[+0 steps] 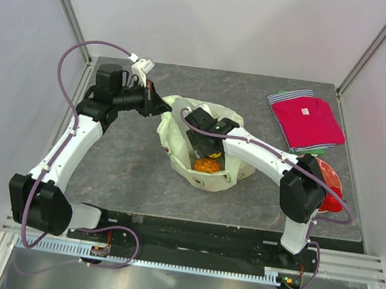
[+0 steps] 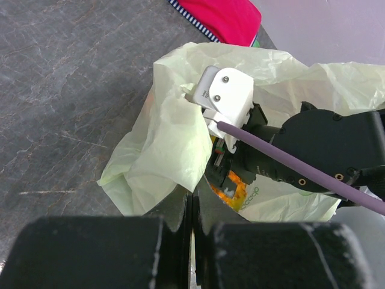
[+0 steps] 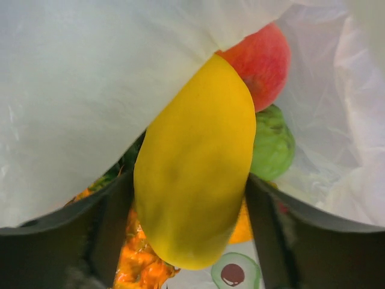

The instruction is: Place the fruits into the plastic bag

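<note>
The pale-green plastic bag (image 1: 176, 141) lies open mid-table. My left gripper (image 1: 161, 104) is shut on its rim and holds it up; in the left wrist view the jaws (image 2: 194, 201) are pressed together on the bag (image 2: 168, 144). My right gripper (image 1: 206, 150) is inside the bag, opening around the yellow mango (image 3: 195, 174) between both fingers (image 3: 108, 223). Below it lie the orange-red peach (image 3: 261, 60), the green round fruit (image 3: 272, 144) and the orange pineapple (image 3: 141, 259), which also shows in the top view (image 1: 206, 165). The bag wall (image 3: 78, 90) hides the rest.
A folded red shirt (image 1: 305, 121) lies at the back right. A red-rimmed plate (image 1: 332, 187) sits partly hidden behind the right arm's elbow at the right edge. The right arm's wrist (image 2: 313, 150) crosses over the bag mouth.
</note>
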Tool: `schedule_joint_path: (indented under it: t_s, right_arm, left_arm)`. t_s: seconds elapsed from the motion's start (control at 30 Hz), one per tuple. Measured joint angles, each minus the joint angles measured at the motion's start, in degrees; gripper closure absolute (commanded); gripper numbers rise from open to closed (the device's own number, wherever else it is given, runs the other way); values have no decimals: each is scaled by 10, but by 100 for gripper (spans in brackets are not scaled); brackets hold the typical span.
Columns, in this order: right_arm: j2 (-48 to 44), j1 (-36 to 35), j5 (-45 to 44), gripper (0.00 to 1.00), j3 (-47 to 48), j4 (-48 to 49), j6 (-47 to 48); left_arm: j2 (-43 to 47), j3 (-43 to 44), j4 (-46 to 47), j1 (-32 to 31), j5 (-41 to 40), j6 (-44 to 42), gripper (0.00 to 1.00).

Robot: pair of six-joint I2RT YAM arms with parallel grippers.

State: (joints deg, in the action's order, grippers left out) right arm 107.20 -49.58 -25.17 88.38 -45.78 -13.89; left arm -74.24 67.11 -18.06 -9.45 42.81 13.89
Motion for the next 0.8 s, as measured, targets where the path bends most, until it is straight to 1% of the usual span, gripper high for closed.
schedule_joint_path:
  t_s: [0.13, 0.23, 0.5, 0.6, 0.8]
  right_arm:
    - [0, 2, 12, 7, -16, 14, -3]
    - [-9, 3, 12, 6, -26, 23, -2]
    - [-69, 3, 27, 12, -36, 49, 13]
    - [-98, 3, 51, 14, -36, 66, 24]
    - [-149, 3, 140, 14, -37, 111, 46]
  left_arm:
    - [0, 0, 0, 0, 0, 0, 98]
    - [0, 0, 0, 0, 0, 0, 98]
    - [0, 0, 0, 0, 0, 0, 98]
    - [0, 0, 0, 0, 0, 0, 98]
    - [0, 0, 0, 0, 0, 0, 98]
